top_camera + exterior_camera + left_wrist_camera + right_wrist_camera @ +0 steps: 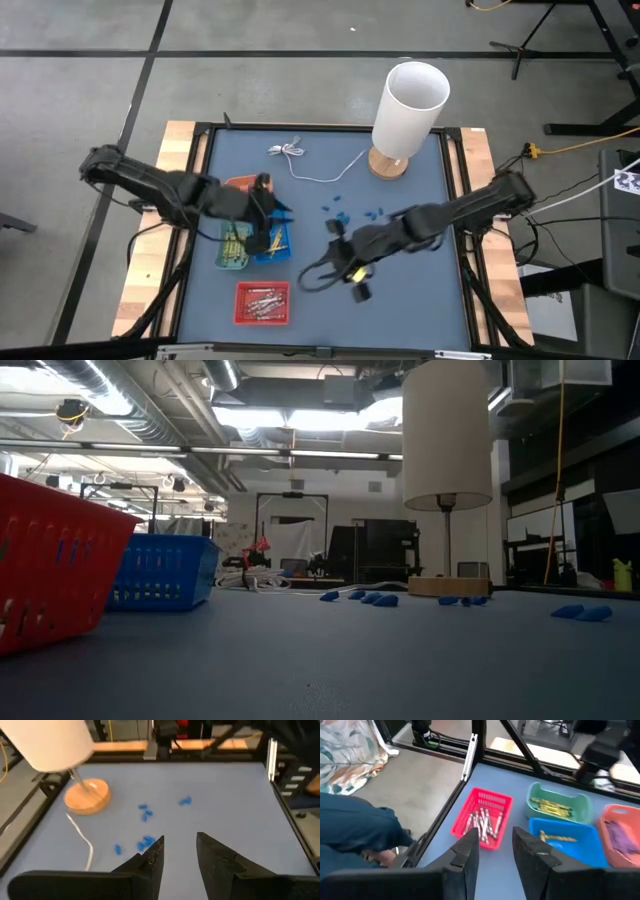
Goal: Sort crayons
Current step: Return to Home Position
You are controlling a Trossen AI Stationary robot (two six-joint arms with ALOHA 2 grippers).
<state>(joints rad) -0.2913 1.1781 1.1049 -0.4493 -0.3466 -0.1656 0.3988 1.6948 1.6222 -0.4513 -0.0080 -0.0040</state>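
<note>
Red bin (492, 799) holds crayons (482, 822) (all binned, it seems) | step: homing | left gripper (180, 840), right gripper (494, 832): spread, empty | next: retract arms.

Grey floor (300, 30); exposed ceiling pipes (200, 451); bright strip lights (300, 418) overhead.

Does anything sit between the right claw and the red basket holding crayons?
Nothing visible does. Only bare table separates the open right claw from the red basket, where the crayons lie. The left claw hangs near the blue bin.
</note>
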